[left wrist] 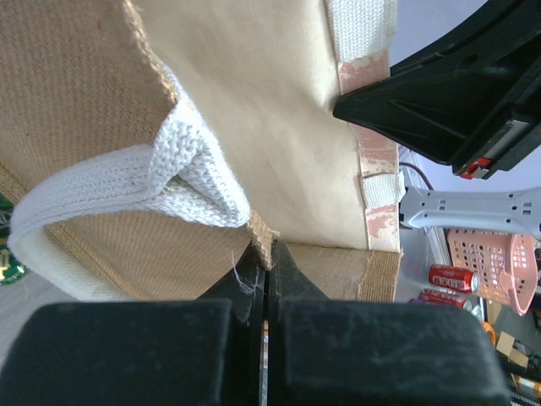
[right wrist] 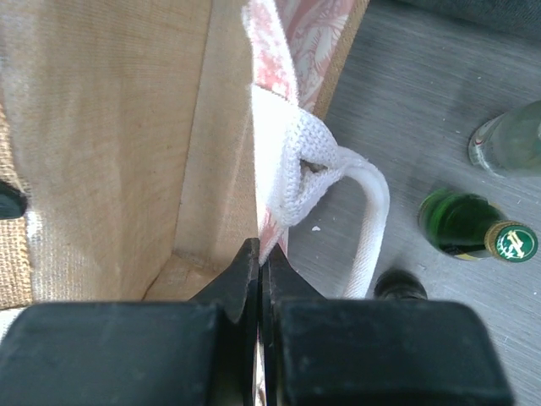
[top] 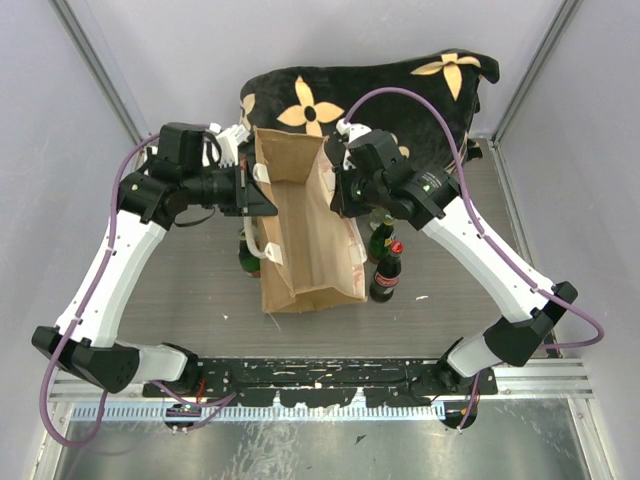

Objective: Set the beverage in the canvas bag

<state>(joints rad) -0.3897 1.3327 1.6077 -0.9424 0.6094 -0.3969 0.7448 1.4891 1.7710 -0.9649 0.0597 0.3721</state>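
Cap logo on the green glass beverage bottle (right wrist: 473,228) is unreadable; tan-brown rectangular canvas bag (top: 300,230) stands upright, mouth up, long axis near-to-far, left hand (left wrist: 266,275) and right hand (right wrist: 260,262) clamped on its rims

Left arm (top: 110,270), right arm (top: 480,245): white tapered link shells, black joint housings, black wrist blocks. Small dark screw dots in rows along white links. Base plate (top: 320,385): black, perforated strip.

Purple cable (top: 128,165) runs outside left arm, loops back beside base plate. Second purple cable (top: 405,90) arcs above right arm, far from base plate.

Left gripper (left wrist: 266,275), right gripper (right wrist: 260,266): matte black, blocky bodies, thin wedge tips, faint scuffs.
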